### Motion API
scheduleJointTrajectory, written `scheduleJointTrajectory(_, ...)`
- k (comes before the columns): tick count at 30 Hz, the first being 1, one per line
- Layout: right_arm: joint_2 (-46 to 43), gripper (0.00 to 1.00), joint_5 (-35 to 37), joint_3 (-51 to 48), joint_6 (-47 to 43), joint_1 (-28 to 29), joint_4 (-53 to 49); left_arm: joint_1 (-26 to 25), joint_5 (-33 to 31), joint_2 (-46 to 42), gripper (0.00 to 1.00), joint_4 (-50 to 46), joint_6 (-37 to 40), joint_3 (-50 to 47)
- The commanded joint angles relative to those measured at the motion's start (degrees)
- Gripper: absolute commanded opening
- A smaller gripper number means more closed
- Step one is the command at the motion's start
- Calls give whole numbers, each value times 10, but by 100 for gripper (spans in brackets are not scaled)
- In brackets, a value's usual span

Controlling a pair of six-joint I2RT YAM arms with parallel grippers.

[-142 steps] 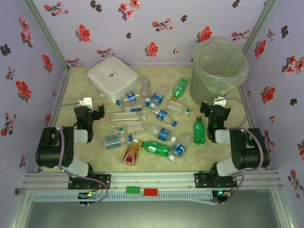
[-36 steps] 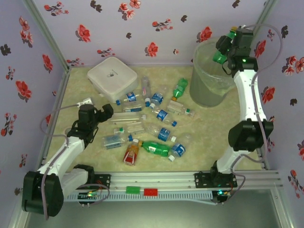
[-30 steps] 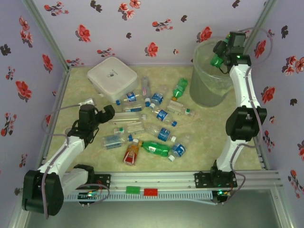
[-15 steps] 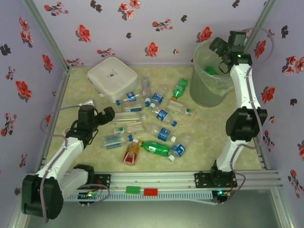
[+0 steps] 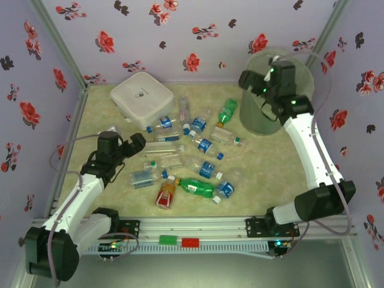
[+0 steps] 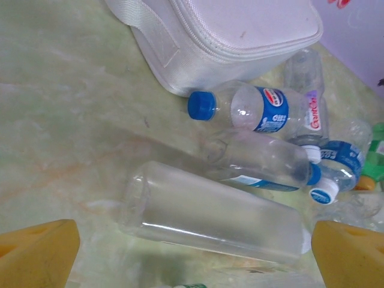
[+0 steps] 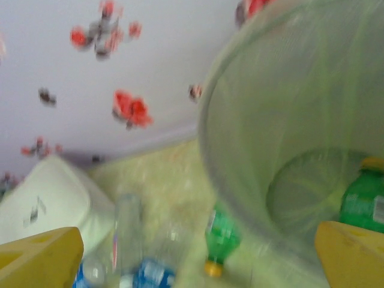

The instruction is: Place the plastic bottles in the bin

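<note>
Several plastic bottles (image 5: 198, 150), mostly clear with blue labels, lie scattered mid-table, with a green one (image 5: 195, 188) and a red-orange one (image 5: 166, 195) at the front. The bin (image 5: 303, 71) stands at the back right; a green bottle (image 7: 363, 201) lies on its bottom. My right gripper (image 5: 255, 84) hangs open and empty by the bin's left rim (image 7: 240, 120). A second green bottle (image 7: 221, 237) lies on the table beside the bin. My left gripper (image 5: 129, 146) is open low over the table, its yellow fingertips (image 6: 36, 255) either side of a clear bottle (image 6: 210, 213).
A white square box (image 5: 141, 99) sits at the back left, close behind the bottles; a blue-capped bottle (image 6: 252, 108) lies against it. Flowered walls close the table on three sides. Bare tabletop shows at the right front (image 5: 270, 174).
My right gripper has opened and the green bottle dropped into the bin; that arm then swung left above the bin. The left arm moved sideways and rose a little.
</note>
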Motion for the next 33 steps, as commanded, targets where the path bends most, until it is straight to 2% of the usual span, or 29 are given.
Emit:
scheduleJointTrajectory(1, -44, 100, 25, -61, -22, 52, 14, -3, -1, -18, 100, 4, -69, -15)
scheduleJointTrajectory(6, -78, 100, 88, -154, -32, 146, 44, -33, -76, -53, 100, -7, -192, -49)
scheduleJointTrajectory(10, -59, 100, 127, -215, -20, 207, 58, -94, -127, -77, 100, -46, -317, -68)
scheduleJointTrajectory(13, -32, 100, 168, -229, -9, 240, 42, -147, -178, -103, 100, -137, -430, -64)
scheduleJointTrajectory(16, -5, 100, 222, -219, -4, 252, 14, -194, -234, -125, 100, -270, -529, -31)
scheduleJointTrajectory(19, 8, 100, 251, -219, -8, 254, 15, -229, -290, -125, 99, -357, -556, 16)
scheduleJointTrajectory(24, 12, 100, 246, -231, -10, 253, 37, -275, -248, -108, 96, -368, -635, 32)
scheduleJointTrajectory(28, 12, 100, 244, -253, 0, 253, 72, -322, -243, -73, 94, -363, -693, 29)
scheduleJointTrajectory(33, 29, 100, 229, -243, 17, 254, 57, -333, -240, -35, 93, -316, -747, -2)
